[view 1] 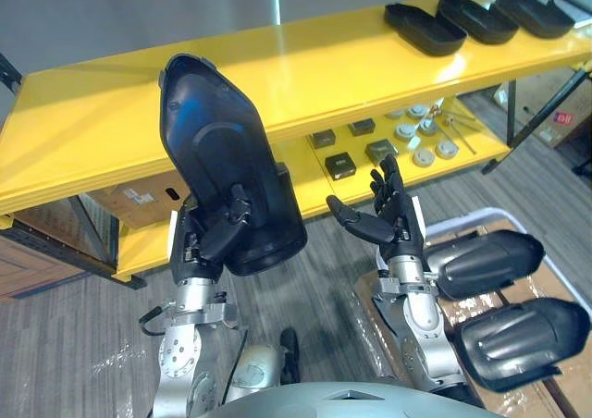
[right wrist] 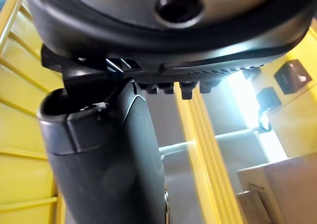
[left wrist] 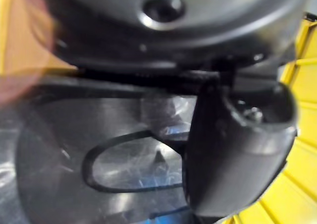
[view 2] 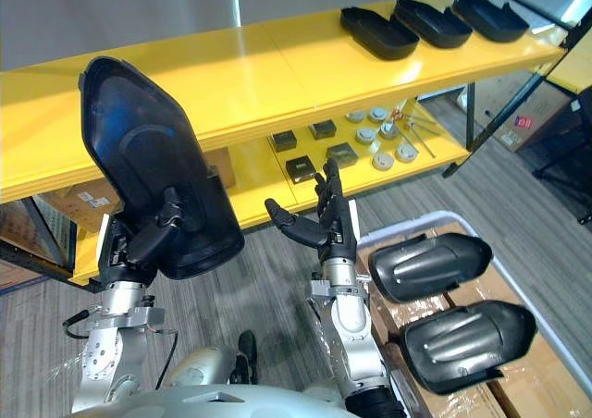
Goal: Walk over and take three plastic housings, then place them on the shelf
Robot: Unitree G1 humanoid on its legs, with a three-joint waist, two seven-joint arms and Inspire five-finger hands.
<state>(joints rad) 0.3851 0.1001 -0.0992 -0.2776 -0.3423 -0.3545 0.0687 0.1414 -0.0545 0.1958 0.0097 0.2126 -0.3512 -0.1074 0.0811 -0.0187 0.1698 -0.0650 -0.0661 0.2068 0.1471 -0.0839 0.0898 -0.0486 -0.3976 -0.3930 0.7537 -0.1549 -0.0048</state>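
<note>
Left hand [view 1: 208, 238]: fingers and thumb curled round the lower end of one black plastic housing [view 1: 217, 150]. It is held upright, hollow side toward the camera, in front of the yellow shelf's [view 1: 324, 62] front edge and not touching the top board. The left wrist view shows the thumb pressed onto the housing's inner face.

Right hand [view 1: 393, 216]: fingers straight and spread, palm facing left, nothing in it. It hangs between the shelf and the bin [view 1: 460, 220] at the robot's right.

Progress (judgement): walk-over and pick look done, since the robot stands at the shelf with a part in hand. What is left for this part is to lift it over the edge, lay it on the top board and let go. Shelved housings already lie at the far right end of the top board. Whether they count toward the three asked for cannot be told here. If they do not, further trips to the bin remain.

Counts:
- Housings in hand: 1.
- Shelved housings: 3, side by side, hollow side up [view 1: 424, 28] [view 1: 477, 18] [view 1: 532, 13].
- Bin housings: 2, rounded side up [view 1: 486, 261] [view 1: 523, 339].
- Small black boxes [view 1: 340, 165] on the lower board: 4.
- Round parts [view 1: 423, 157] beside them: several, too small to count surely.
</note>
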